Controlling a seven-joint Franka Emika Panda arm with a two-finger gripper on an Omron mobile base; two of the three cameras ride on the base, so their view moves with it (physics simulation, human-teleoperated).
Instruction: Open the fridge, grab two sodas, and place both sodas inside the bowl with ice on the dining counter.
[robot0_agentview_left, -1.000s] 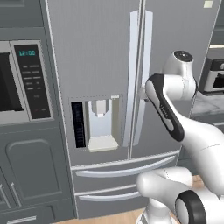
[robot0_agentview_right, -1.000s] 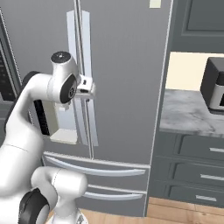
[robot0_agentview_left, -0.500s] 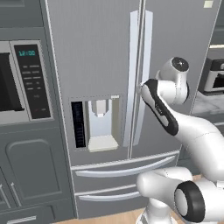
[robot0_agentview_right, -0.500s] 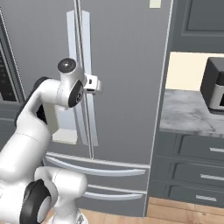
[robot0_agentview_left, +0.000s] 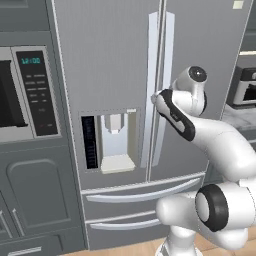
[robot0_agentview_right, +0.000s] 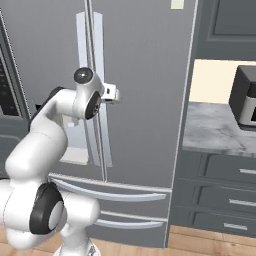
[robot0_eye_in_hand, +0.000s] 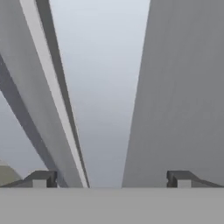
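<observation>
The tall grey fridge (robot0_agentview_left: 110, 60) stands shut, with its two long silver handles (robot0_agentview_left: 150, 85) side by side at the door seam. My gripper (robot0_agentview_left: 154, 97) is at mid height right against those handles. From the right it (robot0_agentview_right: 114, 94) sits just beside the right-hand handle (robot0_agentview_right: 98, 55). In the hand view the gripper (robot0_eye_in_hand: 111, 179) is open, its fingertips (robot0_eye_in_hand: 43, 178) wide apart, and a pale silver band (robot0_eye_in_hand: 105, 109) of the fridge front runs up between them. Nothing is held. The sodas, the bowl and the dining counter are out of view.
A grey wall oven with a black digital panel (robot0_agentview_left: 35, 95) adjoins the fridge on the left. The water dispenser (robot0_agentview_left: 117, 140) and lower drawers (robot0_agentview_left: 145, 192) lie below my hand. To the right, a marble worktop (robot0_agentview_right: 215, 130) carries a dark appliance (robot0_agentview_right: 245, 100) over grey drawers (robot0_agentview_right: 220, 190).
The arm has stretched forward and the hand has closed in on the fridge handles. The jaws have stayed wide. The fridge doors have not moved.
</observation>
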